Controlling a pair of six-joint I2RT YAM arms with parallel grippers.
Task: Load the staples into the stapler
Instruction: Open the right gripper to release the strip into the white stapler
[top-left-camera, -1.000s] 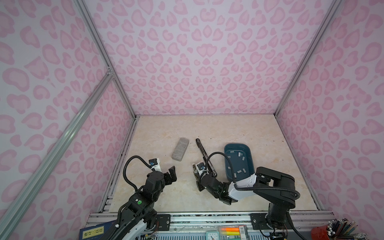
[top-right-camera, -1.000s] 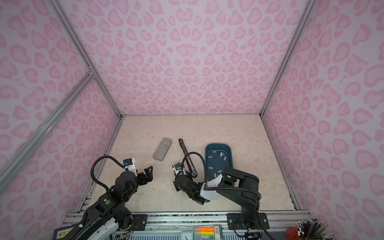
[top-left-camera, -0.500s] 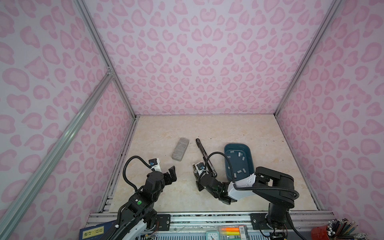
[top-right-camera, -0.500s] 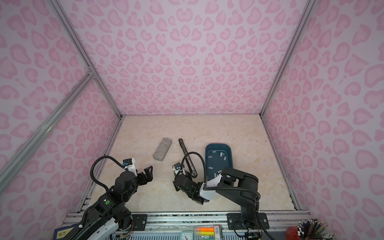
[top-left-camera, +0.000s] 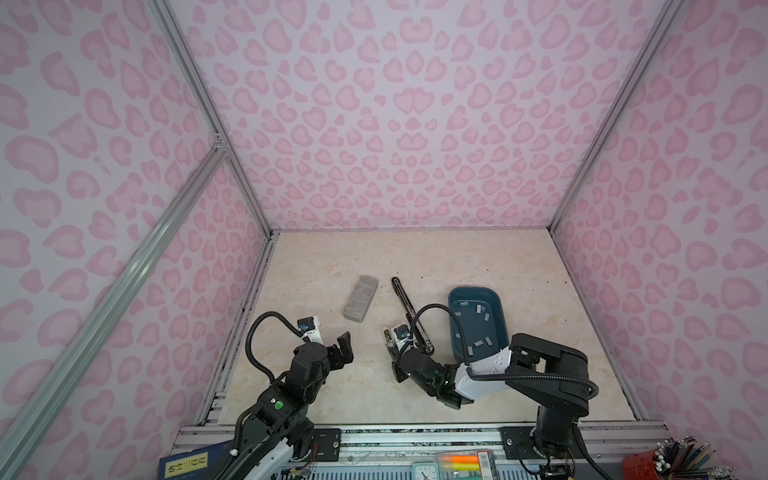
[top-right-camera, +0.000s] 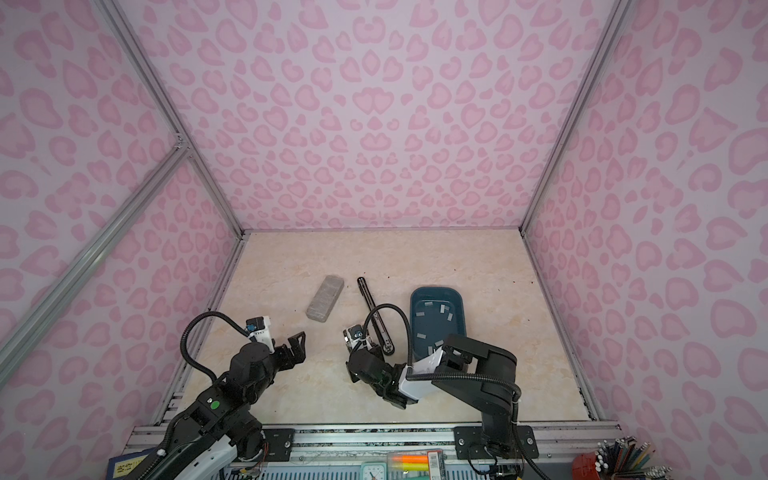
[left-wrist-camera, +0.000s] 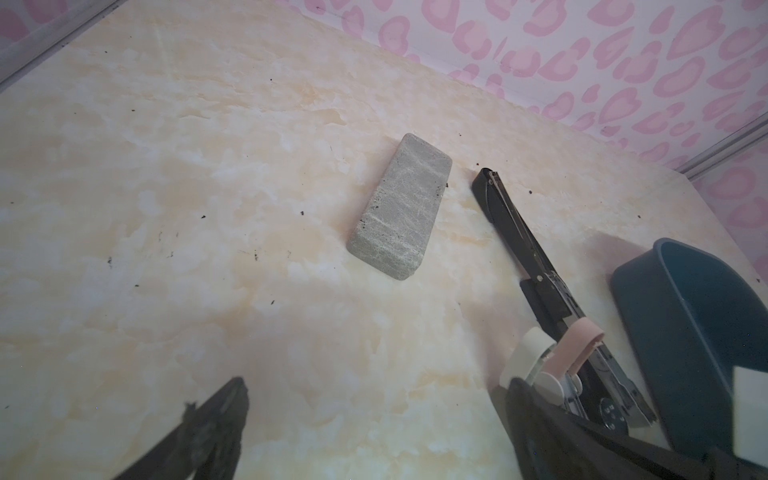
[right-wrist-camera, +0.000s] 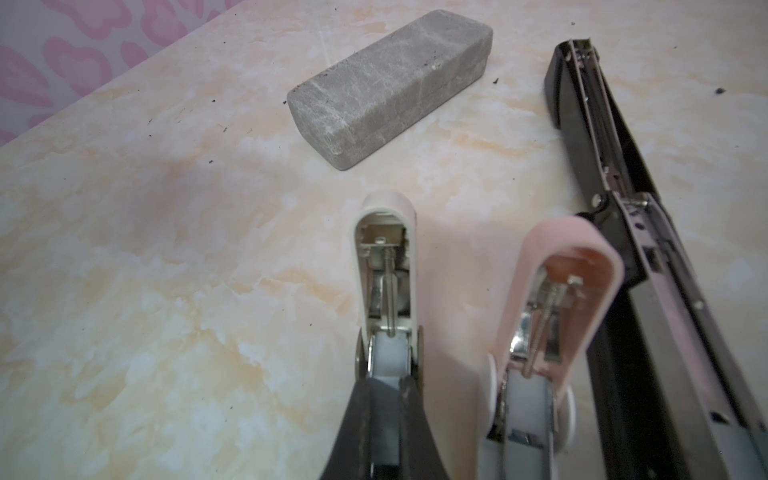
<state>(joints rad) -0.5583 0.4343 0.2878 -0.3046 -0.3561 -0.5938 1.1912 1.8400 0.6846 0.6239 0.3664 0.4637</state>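
The black stapler (top-left-camera: 403, 297) lies flat on the marbled table (top-left-camera: 415, 257), swung open into one long thin line. It runs from near the middle of the table down toward the front, and its bare metal channel faces up in the right wrist view (right-wrist-camera: 602, 145). Just to its right in both top views stands a dark blue tray (top-left-camera: 473, 289), and the staples (top-left-camera: 478, 308) lie scattered as small grey strips on its floor, none of them in the stapler. To the left of the stapler, apart from it, a grey speckled block (top-left-camera: 360, 298) lies flat on the table. The right gripper (right-wrist-camera: 386, 386) reaches in from the right to the near end of the stapler with its jaws clenched. In the right wrist view the black fingers (right-wrist-camera: 357, 415) pinch the rear of a small white stapler (right-wrist-camera: 384, 199). A second small stapler, a pink one, lies open beside the first, close against the black stapler, and each of the two shows a metal rod inside its shell. Whether the white stapler rests on the table cannot be told. The left gripper (top-left-camera: 347, 349) hangs over bare table at the front left, well away from the block, with its jaws released wide and nothing between them.
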